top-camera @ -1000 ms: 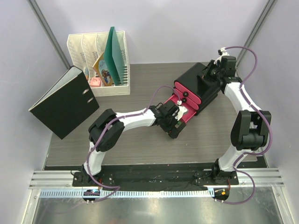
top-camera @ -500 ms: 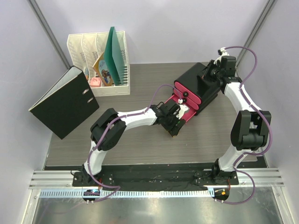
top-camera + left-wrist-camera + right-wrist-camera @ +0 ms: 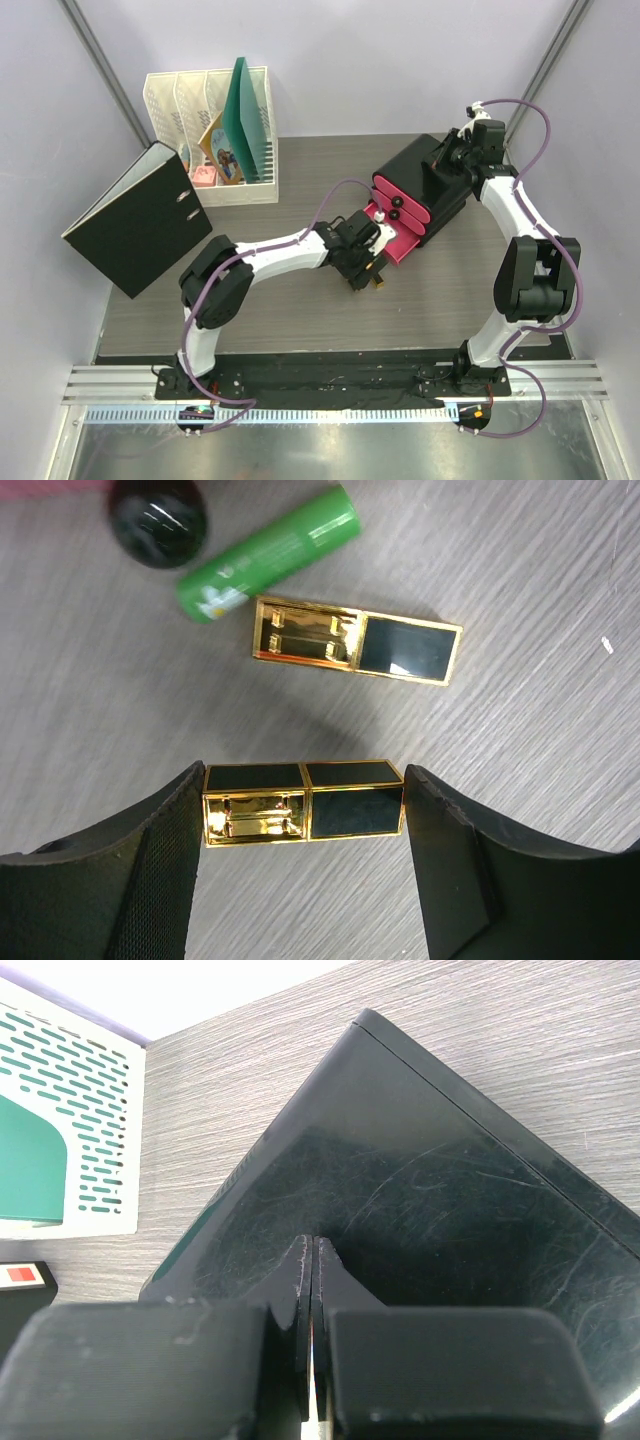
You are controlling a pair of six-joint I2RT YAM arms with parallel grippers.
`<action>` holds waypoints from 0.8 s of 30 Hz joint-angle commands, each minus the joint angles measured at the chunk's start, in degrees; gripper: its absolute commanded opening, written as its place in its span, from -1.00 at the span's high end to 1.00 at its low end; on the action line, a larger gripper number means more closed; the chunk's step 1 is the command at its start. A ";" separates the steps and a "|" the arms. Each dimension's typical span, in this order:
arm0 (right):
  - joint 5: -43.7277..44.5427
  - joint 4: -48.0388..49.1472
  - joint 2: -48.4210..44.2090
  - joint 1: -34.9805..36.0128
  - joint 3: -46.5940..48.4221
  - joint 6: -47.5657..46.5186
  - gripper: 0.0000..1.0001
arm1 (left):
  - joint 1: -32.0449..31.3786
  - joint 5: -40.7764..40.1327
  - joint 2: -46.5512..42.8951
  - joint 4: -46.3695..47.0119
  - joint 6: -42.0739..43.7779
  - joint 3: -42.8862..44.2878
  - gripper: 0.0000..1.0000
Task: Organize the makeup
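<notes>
Gold-and-black case A (image 3: 303, 803) lies crosswise between the fingers (image 3: 150, 880) of the left gripper (image 3: 305, 785). Its long axis runs from one pad to the other and each short end meets a pad, so the fingers pinch it end to end. Its gold openwork half points toward the finger on the left of the wrist view and its black half toward the finger on the right. Whether it rests on the grey wood-grain table (image 3: 560, 680) or is raised off it cannot be told. Beyond it, apart from it and nearly parallel, gold-and-black case B (image 3: 357, 653) lies flat on the table, also with its gold end to the left of the view. Just past case B the small green tube (image 3: 268, 553) lies on a diagonal, its white-printed end lower left. A black round drawer knob is beside that end, cut off by the frame edge. In the top view the cases and the tube sit on the table in front of the black box with pink drawers (image 3: 430, 185). The box's bottom drawer (image 3: 392, 245) is pulled out toward the left arm, and its contents are hidden. The right gripper (image 3: 312, 1245) is at the box's glossy top, its fingers pressed together with nothing between them. At the far left a white file rack (image 3: 165, 100) holds a green folder (image 3: 243, 115) and coloured papers, with a black binder (image 3: 135, 220) beside it.
</notes>
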 commanded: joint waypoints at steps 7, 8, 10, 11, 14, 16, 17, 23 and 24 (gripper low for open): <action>2.97 -16.39 4.53 0.57 -4.91 -2.86 0.98 | 1.22 -5.75 -1.94 0.43 3.22 10.76 0.92; 2.97 -16.48 4.53 0.57 -5.00 -2.78 0.98 | 1.30 -5.75 -1.42 0.69 3.22 12.86 0.94; 2.88 -16.39 4.62 0.57 -4.91 -2.77 0.98 | 1.57 -5.75 0.43 1.66 3.05 15.07 0.94; 2.88 -16.39 4.70 0.57 -4.91 -2.86 0.98 | 1.57 -5.66 1.13 2.10 2.96 17.17 0.95; 2.88 -16.39 4.97 0.57 -4.91 -2.86 0.98 | 1.57 -5.31 4.30 2.81 2.52 21.65 0.94; 2.88 -16.39 5.06 0.57 -4.91 -2.95 0.98 | 1.57 -5.22 7.01 2.89 2.08 23.68 0.94; 2.88 -16.30 5.06 0.57 -5.00 -2.95 0.98 | 1.57 -5.13 7.98 2.89 1.90 25.26 0.92; 2.88 -16.30 5.41 0.57 -5.00 -2.86 0.98 | 1.74 -4.78 13.17 3.86 -0.56 28.35 0.75; 2.88 -16.30 5.41 0.57 -5.00 -2.95 0.98 | 1.74 -4.43 13.70 4.03 -0.91 28.53 0.73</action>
